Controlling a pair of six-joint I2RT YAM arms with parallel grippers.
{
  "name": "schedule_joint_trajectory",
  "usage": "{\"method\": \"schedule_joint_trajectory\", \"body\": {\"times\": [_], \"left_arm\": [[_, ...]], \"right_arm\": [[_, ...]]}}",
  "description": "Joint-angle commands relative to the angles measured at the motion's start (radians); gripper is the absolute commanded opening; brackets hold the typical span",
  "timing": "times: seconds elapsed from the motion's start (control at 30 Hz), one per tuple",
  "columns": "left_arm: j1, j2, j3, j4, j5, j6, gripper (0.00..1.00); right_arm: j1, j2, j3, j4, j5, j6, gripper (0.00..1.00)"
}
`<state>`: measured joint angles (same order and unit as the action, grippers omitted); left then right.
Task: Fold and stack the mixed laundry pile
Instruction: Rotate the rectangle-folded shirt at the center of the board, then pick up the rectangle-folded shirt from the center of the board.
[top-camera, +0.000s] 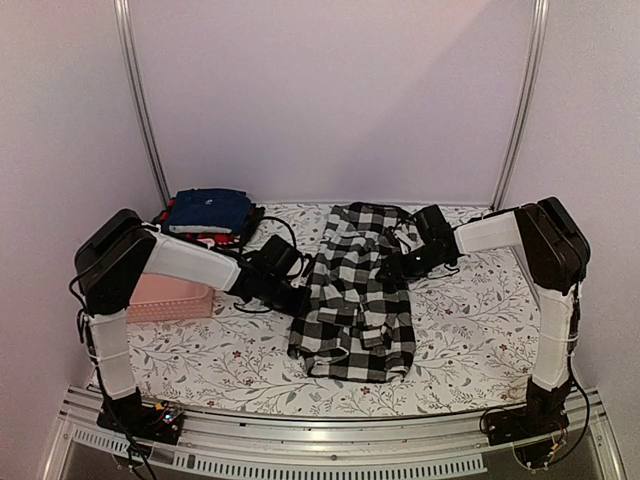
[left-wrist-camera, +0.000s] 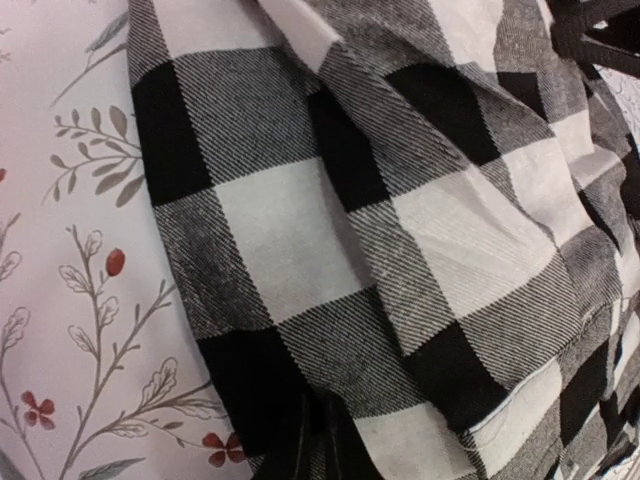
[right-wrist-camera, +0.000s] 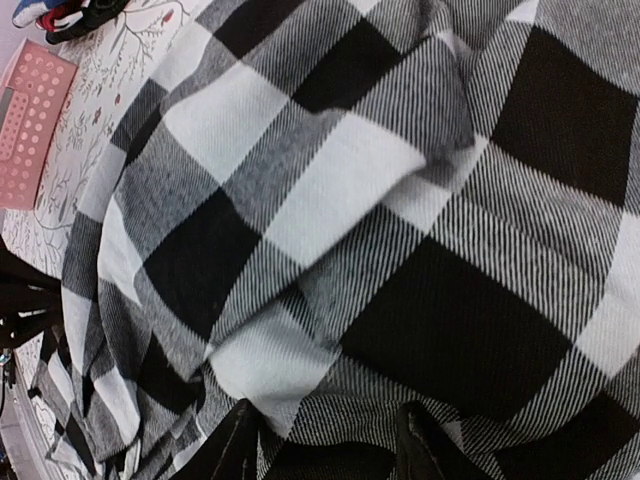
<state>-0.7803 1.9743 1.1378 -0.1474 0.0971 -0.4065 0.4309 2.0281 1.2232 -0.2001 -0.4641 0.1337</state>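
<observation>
Flowery tablecloth all over the desk, white with little leaf sprigs and red berries, plain pale walls behind it.

Main thing is the big black-and-white checked shirt. It's laid out lengthwise in the middle of the desk, running from near the far edge down toward the near edge. It's not flat at all. It's rumpled, with long folds down its length and the lower end spread wider than the top. Up close the weave is a chunky buffalo check with diagonal twill lines in the grey squares, and the layers overlap each other.

The rest of the laundry sits in the far-left corner as a stack. Navy blue trousers are folded on top, a red-and-black plaid piece peeks out underneath, and a black garment shows at the stack's right side. There's a tiny pale mark on the navy piece but it's way too small to read.

The pink basket is at the left edge, half hidden under the left arm.

The left gripper is down at the shirt's left edge. Its wrist cam is full of cloth, and the claw is shut. The right gripper is at the shirt's right side up toward the far end, and its fingers are spread apart with checked cloth between them.
</observation>
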Motion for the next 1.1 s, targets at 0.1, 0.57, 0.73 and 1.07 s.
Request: {"method": "schedule_joint_trajectory", "body": {"times": [0.1,0.57,0.73,1.07], "left_arm": [[-0.038,-0.057,-0.135,0.063,0.031,-0.093,0.07],[-0.036,-0.400,-0.431,0.205,0.127,-0.217,0.45],[-0.047,-0.416,-0.556,0.386,0.228,-0.317,0.49],[-0.090,-0.307,-0.591,0.595,0.289,-0.430,0.53]], "right_arm": [[-0.006,0.171,0.147,-0.085,0.016,-0.050,0.46],[-0.047,-0.452,-0.336,-0.058,-0.067,0.054,0.61],[-0.049,-0.507,-0.488,0.009,-0.118,0.114,0.61],[-0.049,-0.470,-0.688,0.190,-0.223,0.204,0.62]]}}
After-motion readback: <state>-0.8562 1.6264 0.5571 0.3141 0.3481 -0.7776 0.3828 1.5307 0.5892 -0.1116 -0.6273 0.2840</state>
